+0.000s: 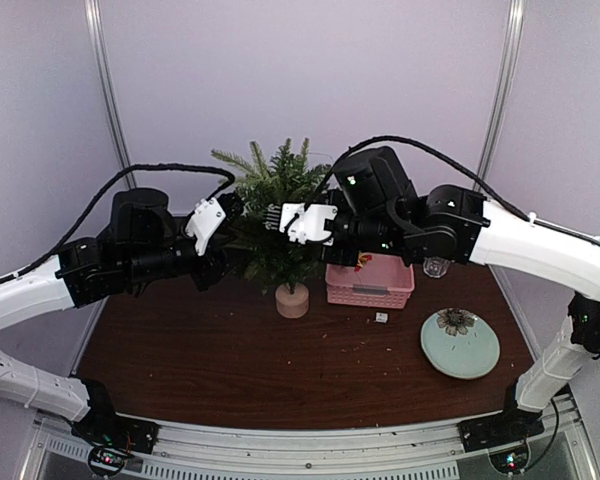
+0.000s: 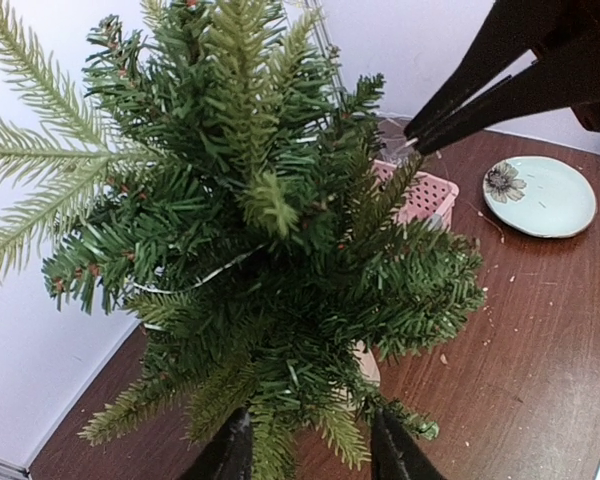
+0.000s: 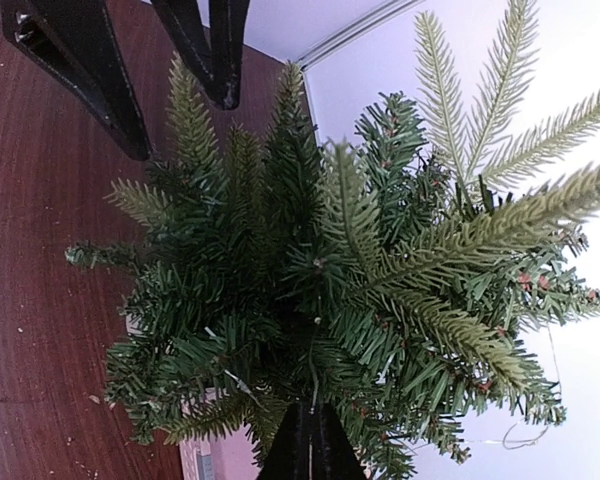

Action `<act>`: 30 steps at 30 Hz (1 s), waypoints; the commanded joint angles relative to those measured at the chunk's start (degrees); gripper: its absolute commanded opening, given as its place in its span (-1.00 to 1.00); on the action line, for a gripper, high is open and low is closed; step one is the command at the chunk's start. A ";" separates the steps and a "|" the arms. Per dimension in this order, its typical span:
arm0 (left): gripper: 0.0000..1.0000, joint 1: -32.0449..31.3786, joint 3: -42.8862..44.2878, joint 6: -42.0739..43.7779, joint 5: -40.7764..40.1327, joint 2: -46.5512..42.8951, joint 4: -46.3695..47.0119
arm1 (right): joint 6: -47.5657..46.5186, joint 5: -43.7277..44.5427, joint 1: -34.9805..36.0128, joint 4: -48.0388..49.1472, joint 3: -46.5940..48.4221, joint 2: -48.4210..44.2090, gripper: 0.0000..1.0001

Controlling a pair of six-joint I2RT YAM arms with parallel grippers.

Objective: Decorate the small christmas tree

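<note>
The small christmas tree (image 1: 277, 185) stands on its pale wooden stump (image 1: 292, 300) at the back middle of the table. My left gripper (image 1: 238, 244) is at the tree's left side, open; in the left wrist view (image 2: 310, 445) its fingers straddle lower branches of the tree (image 2: 270, 230) without gripping. My right gripper (image 1: 272, 218) is at the tree's right side. In the right wrist view (image 3: 311, 425) it is shut on a thin light wire (image 3: 313, 365) that runs into the branches (image 3: 320, 270). The wire also shows in the left wrist view (image 2: 180, 285).
A pink basket (image 1: 370, 283) stands just right of the tree, under my right arm. A pale green plate (image 1: 460, 343) with a flower print lies at the front right. A small white piece (image 1: 381, 317) lies on the table. White walls close in behind.
</note>
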 commanded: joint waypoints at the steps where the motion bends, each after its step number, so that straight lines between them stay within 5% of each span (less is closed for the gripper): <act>1: -0.21 0.50 -0.73 -0.26 0.69 0.11 3.54 | -3.45 0.56 -0.18 -1.77 -0.96 -1.34 -1.00; 13: -0.21 0.51 -1.14 0.23 0.96 0.42 4.20 | -12.42 6.97 -0.39 2.39 -4.32 -0.64 -1.00; 30: -0.21 0.51 -1.38 -0.22 0.99 0.27 3.93 | -2.16 0.81 -2.25 8.55 -7.28 2.31 -1.00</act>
